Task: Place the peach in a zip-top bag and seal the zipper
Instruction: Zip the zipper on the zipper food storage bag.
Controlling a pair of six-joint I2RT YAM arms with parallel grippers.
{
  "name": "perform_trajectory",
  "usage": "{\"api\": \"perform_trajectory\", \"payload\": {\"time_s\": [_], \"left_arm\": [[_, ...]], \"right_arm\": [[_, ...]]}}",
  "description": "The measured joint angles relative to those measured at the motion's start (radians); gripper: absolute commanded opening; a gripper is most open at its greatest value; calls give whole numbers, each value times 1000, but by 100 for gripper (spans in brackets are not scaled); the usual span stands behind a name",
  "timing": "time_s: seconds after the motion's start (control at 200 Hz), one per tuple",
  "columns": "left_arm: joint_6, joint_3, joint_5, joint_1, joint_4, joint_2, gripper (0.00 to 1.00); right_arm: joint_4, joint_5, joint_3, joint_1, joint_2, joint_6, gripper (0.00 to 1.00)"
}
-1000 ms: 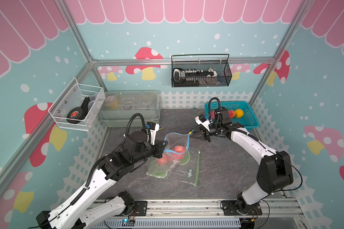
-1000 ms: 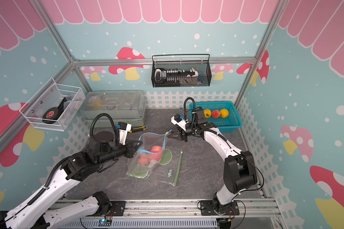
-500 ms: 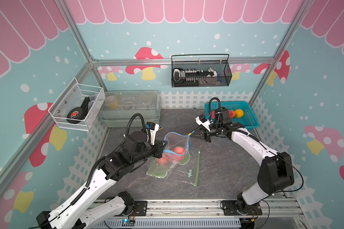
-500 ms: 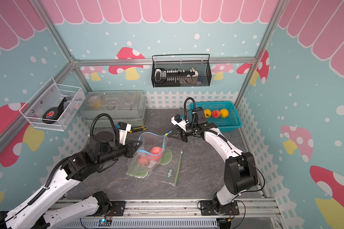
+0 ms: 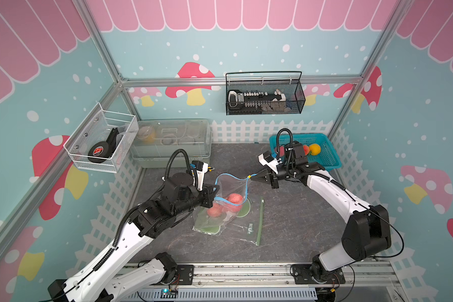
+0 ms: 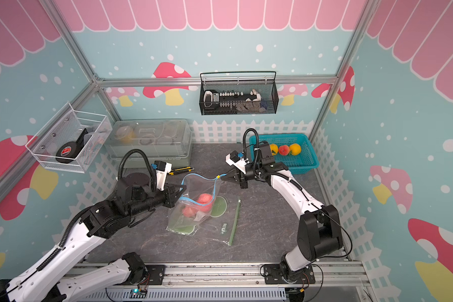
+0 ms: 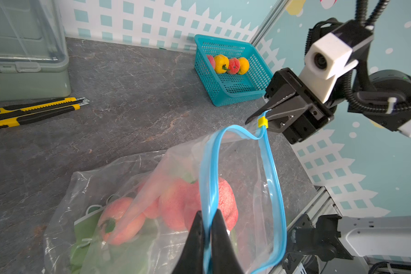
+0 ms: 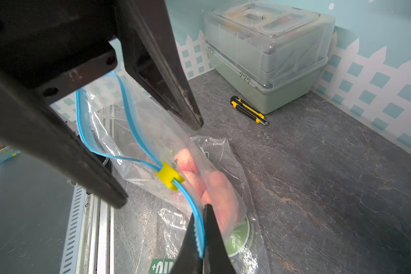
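Film of the zip-top bag point(image 7: 247, 178) looks thin, limp and probably slippery; hold it by the stiffer blue zipper track point(image 7: 208, 170). Right gripper point(image 7: 256, 117) pinches the track end beside the one yellow slider point(image 8: 169, 175); left gripper point(image 7: 208, 213) straddles the opposite rim, jaws slightly parted. At least two peaches point(image 7: 180, 204) lie in the bag below both grippers; a second, green-zippered bag point(image 5: 249, 227) lies flat under it.
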Motion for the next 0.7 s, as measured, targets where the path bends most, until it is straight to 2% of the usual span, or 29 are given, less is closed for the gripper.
{"api": "perform_trajectory", "payload": {"time_s": [0.125, 0.285, 0.5, 0.7], "left_arm": [[39, 46, -16, 13, -31, 17, 36], [106, 193, -26, 27, -56, 90, 45], [229, 414, -16, 28, -89, 239, 50], [359, 532, 46, 28, -145, 360, 50]], "right_arm": [[1, 78, -25, 0, -83, 45, 0], [0, 172, -50, 0, -185, 111, 0], [-20, 261, -67, 0, -263, 179, 0], [-45, 311, -74, 0, -272, 217, 0]]}}
